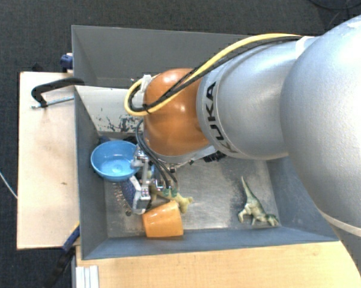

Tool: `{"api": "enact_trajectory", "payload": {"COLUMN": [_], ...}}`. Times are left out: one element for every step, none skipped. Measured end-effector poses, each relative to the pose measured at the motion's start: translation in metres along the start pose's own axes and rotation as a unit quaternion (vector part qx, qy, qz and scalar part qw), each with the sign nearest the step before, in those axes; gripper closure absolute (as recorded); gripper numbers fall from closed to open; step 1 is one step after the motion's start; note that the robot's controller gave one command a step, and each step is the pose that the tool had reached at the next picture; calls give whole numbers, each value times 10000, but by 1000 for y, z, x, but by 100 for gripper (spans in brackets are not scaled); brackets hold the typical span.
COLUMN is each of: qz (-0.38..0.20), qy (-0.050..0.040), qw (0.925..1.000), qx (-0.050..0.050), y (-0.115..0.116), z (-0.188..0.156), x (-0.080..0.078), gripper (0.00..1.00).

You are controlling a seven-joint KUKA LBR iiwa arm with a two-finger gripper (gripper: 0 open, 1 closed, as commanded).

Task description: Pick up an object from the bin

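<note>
My gripper [145,191] reaches down under the orange wrist cover into the left front part of the bin. Its metal fingers stand just above an orange cup [163,221] that lies on its side near the front wall. A blue bowl [113,159] sits right beside the gripper on the left, its rim touching or nearly touching the finger mount. A small yellow-green toy [181,202] lies against the cup's upper right. A dark blue brush-like thing [127,192] lies partly hidden behind the fingers.
A pale green toy dinosaur [256,210] stands at the front right of the bin. The big arm covers the bin's back and right half. Bare floor shows between the cup and the dinosaur.
</note>
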State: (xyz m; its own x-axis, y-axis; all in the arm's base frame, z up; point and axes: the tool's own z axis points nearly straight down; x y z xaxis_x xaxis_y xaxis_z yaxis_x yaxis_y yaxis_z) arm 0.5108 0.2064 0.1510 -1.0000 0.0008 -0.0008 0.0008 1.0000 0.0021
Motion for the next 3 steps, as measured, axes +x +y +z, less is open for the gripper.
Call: {"api": "enact_trajectory", "payload": {"qz": [140, 145, -61], "qy": [-2, -9, -60], "qw": [9999, 9999, 10000], "qx": [-15, -7, -16], "y": [3, 2, 3], "z": [44, 42, -71], "x": [-30, -31, -33], "gripper": [0, 100, 100]}}
